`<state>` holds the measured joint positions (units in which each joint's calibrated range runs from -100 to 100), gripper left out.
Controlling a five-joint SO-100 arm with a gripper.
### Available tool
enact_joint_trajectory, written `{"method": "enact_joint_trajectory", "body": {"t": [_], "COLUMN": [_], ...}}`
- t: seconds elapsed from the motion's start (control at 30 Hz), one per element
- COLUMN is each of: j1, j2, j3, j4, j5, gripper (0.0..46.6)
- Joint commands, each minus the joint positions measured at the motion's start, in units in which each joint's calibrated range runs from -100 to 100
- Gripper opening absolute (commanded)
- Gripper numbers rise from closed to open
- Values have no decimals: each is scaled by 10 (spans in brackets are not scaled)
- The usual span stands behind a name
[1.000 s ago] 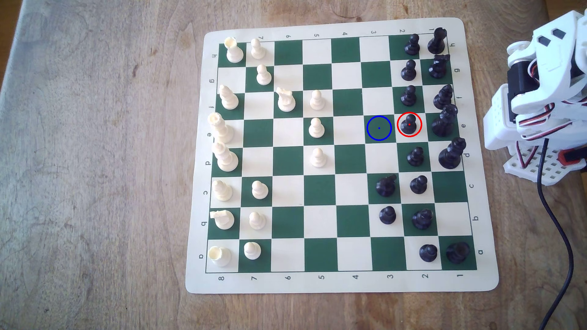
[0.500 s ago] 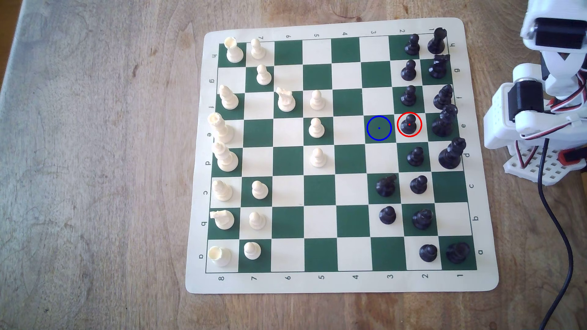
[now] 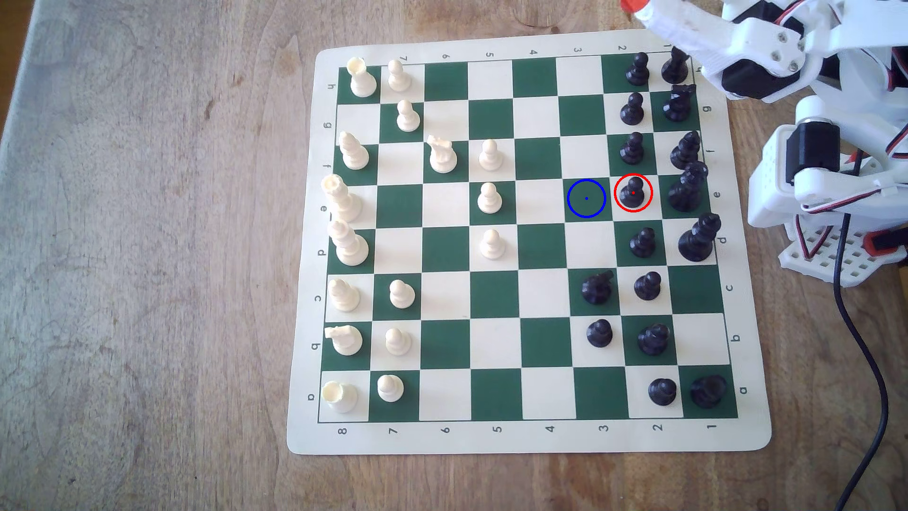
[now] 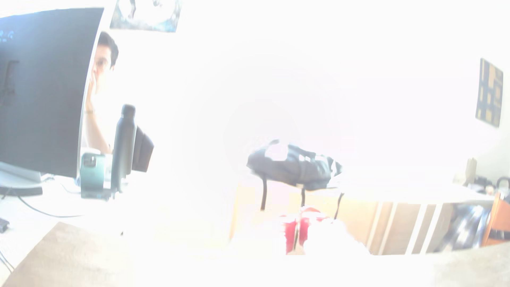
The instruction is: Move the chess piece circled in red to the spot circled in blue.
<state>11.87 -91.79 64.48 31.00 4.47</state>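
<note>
- Exterior view: the red-ringed black pawn [image 3: 633, 192] is seen upright on its cream square, touching nothing, with the blue-ringed green square [image 3: 586, 198] just beside it on the side away from the robot base [image 3: 835, 255].
- The gripper [image 3: 638, 10] is held high above the board's far corner, well apart from the pawn; in the wrist view its red tips [image 4: 296, 231] appear pressed together, with nothing held.
- Black pawns [image 3: 632, 148] just beside the ringed pawn, and a tall black piece [image 3: 687, 189] between it and the base, could be toppled if the descent is misaligned.
- With the wrist view washed out, the approach may be judged poorly.

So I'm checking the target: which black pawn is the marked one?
The black pawn in row e, ringed in red; the blue-ringed green square adjoins it on the exterior view's left. No other pawn has a ring.
</note>
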Motion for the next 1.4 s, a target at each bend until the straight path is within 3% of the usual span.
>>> {"method": "enact_joint_trajectory", "body": {"t": [0.0,0.2,0.3,0.43,0.47,0.67,0.83,1.03,1.13,1.37], "j1": [11,11,8,-1,-7,-7,-6,-13,-16,-17], "j2": [56,161,184,215,226,262,274,298,318,360], "j3": [-105,-237,-246,-258,-265,-261,-231,-201,-186,-125], "j4": [181,367,397,462,490,535,567,591,584,521], "j5": [-21,-70,-83,-110,-127,-164,-177,-179,-178,-178], "gripper": [10,13,15,18,18,20,27,85,148,174]}}
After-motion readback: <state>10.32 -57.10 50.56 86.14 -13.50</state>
